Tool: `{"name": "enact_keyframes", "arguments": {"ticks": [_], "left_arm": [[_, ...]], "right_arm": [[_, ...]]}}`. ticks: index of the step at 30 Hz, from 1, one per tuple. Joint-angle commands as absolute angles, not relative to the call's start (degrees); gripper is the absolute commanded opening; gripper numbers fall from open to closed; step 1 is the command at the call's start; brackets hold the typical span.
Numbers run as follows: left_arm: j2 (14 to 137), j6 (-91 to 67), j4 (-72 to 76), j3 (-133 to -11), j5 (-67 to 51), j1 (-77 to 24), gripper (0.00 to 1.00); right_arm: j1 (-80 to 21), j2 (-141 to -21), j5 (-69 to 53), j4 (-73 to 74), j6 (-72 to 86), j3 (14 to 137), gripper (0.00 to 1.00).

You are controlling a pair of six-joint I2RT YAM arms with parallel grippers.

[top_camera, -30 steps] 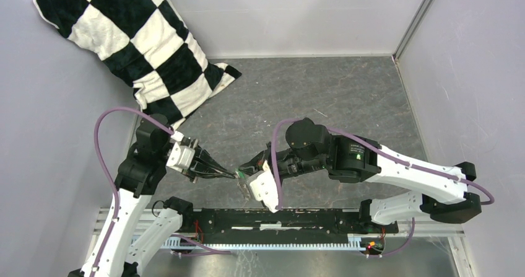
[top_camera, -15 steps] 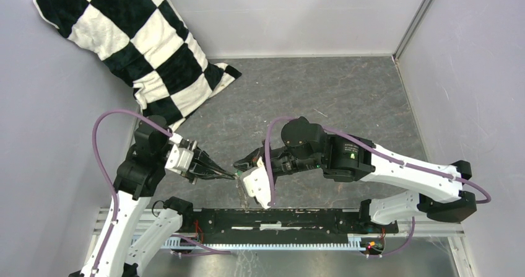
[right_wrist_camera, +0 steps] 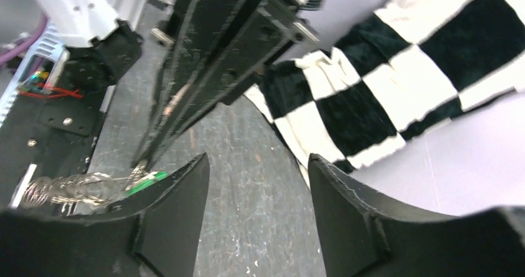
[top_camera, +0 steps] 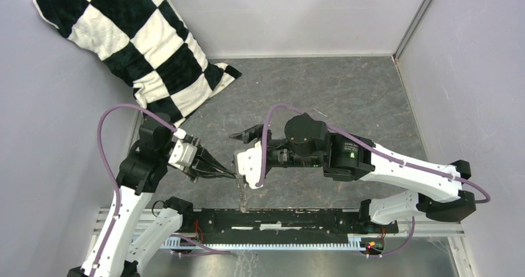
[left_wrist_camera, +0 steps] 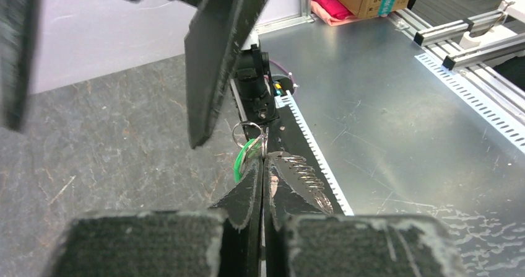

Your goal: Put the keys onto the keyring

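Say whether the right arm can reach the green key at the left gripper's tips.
Probably yes. The right gripper is open and close; the green key sticks out at the tips of the left gripper, shut on the keyring. It lies just outside the open jaws, so a sideways shift seems needed.

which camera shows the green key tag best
Left wrist: the green key tag sits just past the shut left claw, close and centred. The right wrist view shows only a small blurred green sliver at lower left. In the top view it is too small to make out.
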State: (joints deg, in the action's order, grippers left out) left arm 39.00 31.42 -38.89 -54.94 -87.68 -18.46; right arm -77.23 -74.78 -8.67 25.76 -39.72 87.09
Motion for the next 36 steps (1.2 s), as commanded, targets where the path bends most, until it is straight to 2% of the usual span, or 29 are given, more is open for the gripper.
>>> {"name": "enact_keyframes", "arguments": {"ticks": [1, 5, 9, 11, 13, 15, 17, 23, 26, 32, 36], "left_arm": [[40.9, 34.8, -42.7, -57.2, -93.5, -18.5, 0.02], [42.2, 37.9, -46.2, -58.1, -93.6, -18.5, 0.02], [43.2, 40.5, -48.0, -59.2, -93.6, -18.4, 0.02], [43.3, 40.4, -48.1, -59.2, -93.6, -18.2, 0.02], [43.2, 40.3, -48.1, -59.0, -93.6, -18.2, 0.02], [42.9, 40.3, -47.9, -58.7, -93.6, -18.1, 0.02], [42.5, 39.4, -46.6, -58.4, -93.2, -17.9, 0.02], [42.6, 38.9, -46.4, -59.2, -93.6, -17.8, 0.02], [42.3, 36.9, -45.0, -59.3, -92.4, -17.8, 0.02], [38.3, 36.0, -40.2, -57.5, -82.7, -17.7, 0.02], [38.7, 37.0, -40.8, -57.7, -77.9, -17.8, 0.02]], "right_arm": [[-76.5, -70.3, 3.2, 20.3, -33.3, 88.3, 0.69], [-75.7, -64.9, 5.5, 19.6, -28.8, 84.0, 0.71], [-75.6, -59.3, 2.5, 18.3, -22.8, 77.5, 0.61], [-75.6, -57.2, 0.2, 17.3, -19.1, 74.1, 0.59], [-75.6, -55.6, -1.8, 15.6, -16.3, 70.0, 0.62], [-75.5, -55.2, 2.0, 15.2, -14.3, 66.7, 0.7], [-74.9, -55.7, 3.6, 15.0, -14.0, 64.4, 0.7], [-72.6, -55.5, -1.8, 10.7, -15.5, 58.4, 0.73], [-68.2, -54.4, 1.0, 9.1, -13.4, 50.9, 0.73], [-62.0, -51.3, -0.7, -9.6, -4.0, 30.7, 0.79], [-62.0, -55.6, -1.2, -29.0, 2.4, 17.7, 0.8]]}}
